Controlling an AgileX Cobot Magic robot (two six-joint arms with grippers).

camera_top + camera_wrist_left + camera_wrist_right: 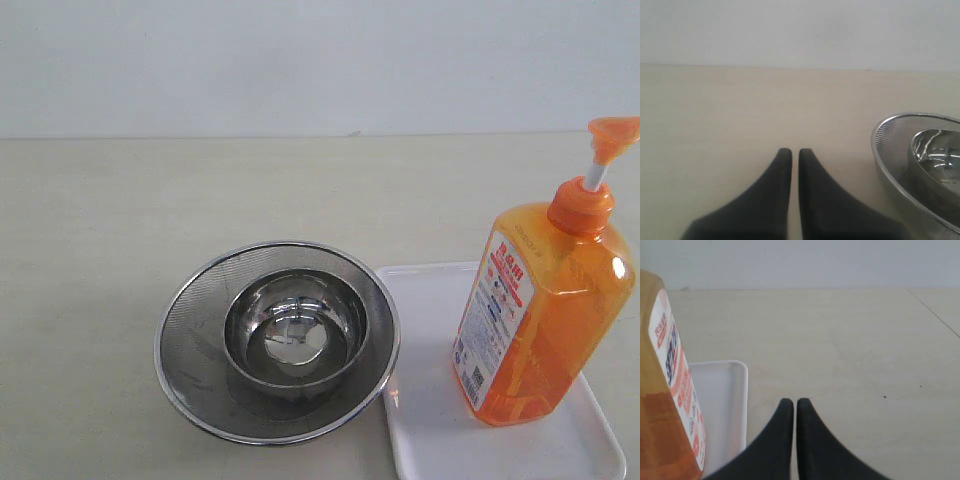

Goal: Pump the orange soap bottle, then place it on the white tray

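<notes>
**Table stock, left to right**

1. Left gripper [795, 151]: I see its black fingers pressed together with only a hairline slit between them and nothing pinched. It hangs over bare table [90, 220], near the strainer's rim. It is out of the exterior view.
2. Strainer [190, 345]: round steel mesh, resting on the table left of centre.
3. Bowl [295, 325]: polished steel, sitting inside the strainer.
4. Tray [430, 400]: white with a low rim. Its left edge is touching or just beside the strainer; I cannot tell which.
5. Bottle [540, 300]: orange, standing on the tray's right half, label [497, 310] turned leftward, pump head [612, 135] raised on its white stem.
6. Right gripper [791, 401]: fingers together and empty, over the table beside the tray's edge, apart from the bottle.
</notes>
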